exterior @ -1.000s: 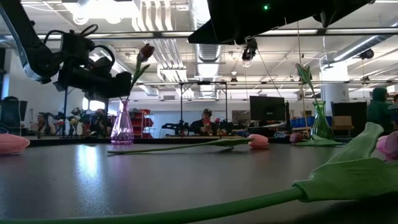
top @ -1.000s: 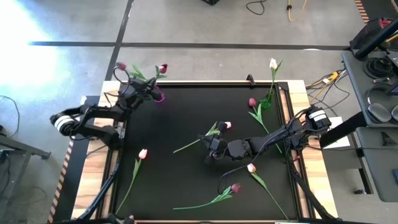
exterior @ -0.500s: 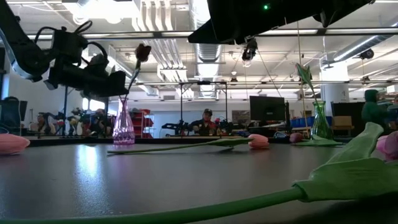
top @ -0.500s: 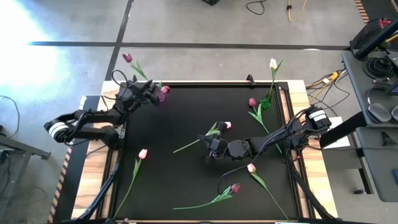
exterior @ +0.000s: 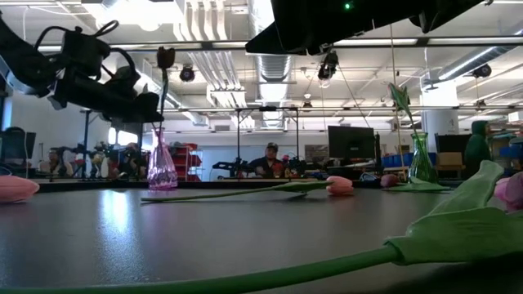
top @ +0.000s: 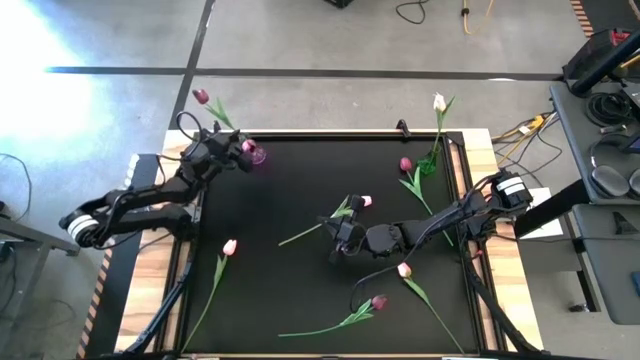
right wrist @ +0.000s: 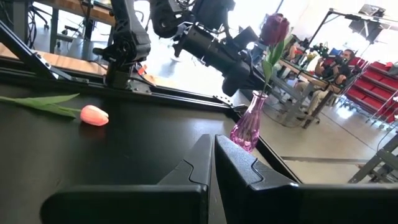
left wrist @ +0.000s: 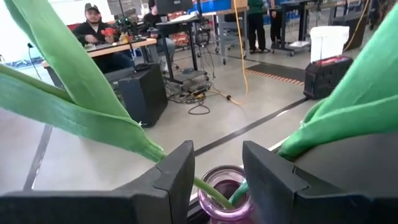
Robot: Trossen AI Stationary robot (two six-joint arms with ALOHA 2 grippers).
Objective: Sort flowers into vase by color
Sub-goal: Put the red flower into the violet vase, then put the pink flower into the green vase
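A dark magenta tulip stands upright with its stem in the pink glass vase at the table's far left corner; it also shows in the right wrist view. My left gripper hangs just above the vase mouth, open, with the green stem running between its fingers. My right gripper is shut and empty, low over the middle of the table, next to a pale pink tulip that lies flat. My left gripper's fingers stand on either side of the stem, just above the vase mouth. The stem runs close along one finger, and I cannot tell whether it touches it.
A green vase with a white tulip stands at the far right. Loose tulips lie on the black mat: magenta by the green vase, pink at near left, pink and magenta at near right.
The magenta tulip in the pink vase has swung from leaning toward the table's right to standing upright. My left gripper has drawn a little toward the table's left edge and up, and the arm behind it has swung toward the near left.
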